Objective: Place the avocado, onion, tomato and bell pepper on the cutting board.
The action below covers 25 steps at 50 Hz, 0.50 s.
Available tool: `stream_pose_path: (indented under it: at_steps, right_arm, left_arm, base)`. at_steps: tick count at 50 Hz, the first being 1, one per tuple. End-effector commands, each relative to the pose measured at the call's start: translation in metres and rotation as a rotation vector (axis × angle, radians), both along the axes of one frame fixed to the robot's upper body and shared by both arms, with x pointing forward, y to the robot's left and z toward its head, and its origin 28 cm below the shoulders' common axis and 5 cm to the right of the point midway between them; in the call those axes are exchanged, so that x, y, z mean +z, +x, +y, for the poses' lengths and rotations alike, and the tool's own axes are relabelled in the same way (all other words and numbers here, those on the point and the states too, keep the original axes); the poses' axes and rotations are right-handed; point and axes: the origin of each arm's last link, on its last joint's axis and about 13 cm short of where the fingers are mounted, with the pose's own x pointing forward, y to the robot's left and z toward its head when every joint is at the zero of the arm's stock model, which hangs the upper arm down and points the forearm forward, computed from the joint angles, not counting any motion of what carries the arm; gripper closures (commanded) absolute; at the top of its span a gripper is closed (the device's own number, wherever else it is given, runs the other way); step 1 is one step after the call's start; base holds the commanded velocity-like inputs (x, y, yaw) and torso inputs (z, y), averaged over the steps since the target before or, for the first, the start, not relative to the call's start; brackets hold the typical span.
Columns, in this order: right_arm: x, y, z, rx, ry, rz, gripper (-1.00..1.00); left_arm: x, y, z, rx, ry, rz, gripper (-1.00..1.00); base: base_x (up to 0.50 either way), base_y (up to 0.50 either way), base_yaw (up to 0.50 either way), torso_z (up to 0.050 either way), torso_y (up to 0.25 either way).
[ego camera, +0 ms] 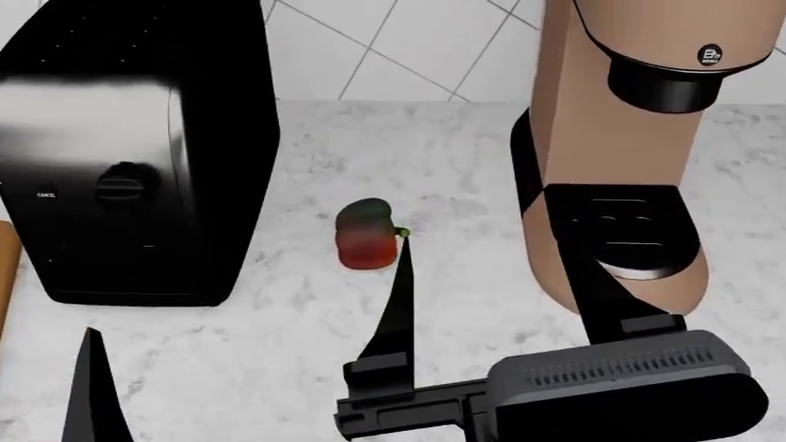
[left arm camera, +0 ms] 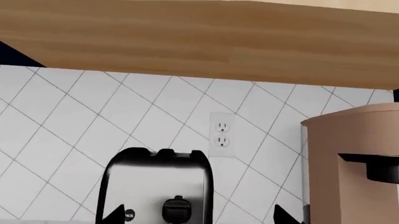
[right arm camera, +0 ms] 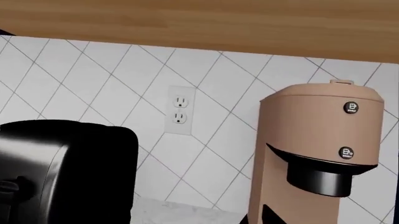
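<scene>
The bell pepper (ego camera: 366, 236), mottled red and dark green, lies on the marble counter (ego camera: 307, 322) between the toaster and the coffee machine. My right gripper (ego camera: 489, 247) is open, its jaws spread wide. One fingertip (ego camera: 403, 249) only lines up with the pepper's stem in the head view, in the air above and short of it, and the other finger (ego camera: 602, 285) is in front of the coffee machine. My left gripper (left arm camera: 199, 215) is open too and empty, facing the toaster; one of its fingers (ego camera: 92, 396) shows at the head view's lower left. The avocado, onion and tomato are out of view. A tan-orange sliver (ego camera: 5, 276) at the left edge may be the cutting board.
A black toaster (ego camera: 123, 157) stands at the left, close to the pepper. A tall tan coffee machine (ego camera: 614, 120) with a black drip tray (ego camera: 620, 230) stands at the right. Behind them are a white tiled wall with an outlet (right arm camera: 178, 110) and a wooden cabinet (left arm camera: 199, 37) overhead.
</scene>
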Motion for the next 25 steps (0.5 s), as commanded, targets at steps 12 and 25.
stream_pose_path:
  at_steps: [12, 25]
  right_arm:
    - [-0.001, -0.004, -0.002, -0.014, 0.002, 0.001, -1.0]
    - [0.001, -0.006, -0.004, -0.022, 0.026, -0.004, -1.0]
  left_arm:
    - [0.003, -0.005, 0.001, -0.061, -0.012, 0.017, -1.0]
    - [0.025, -0.067, 0.004, -0.553, 0.095, 0.051, -1.0]
  base:
    - [0.23, 0.0, 0.0, 0.0, 0.0]
    - [0.03, 0.0, 0.0, 0.0, 0.001]
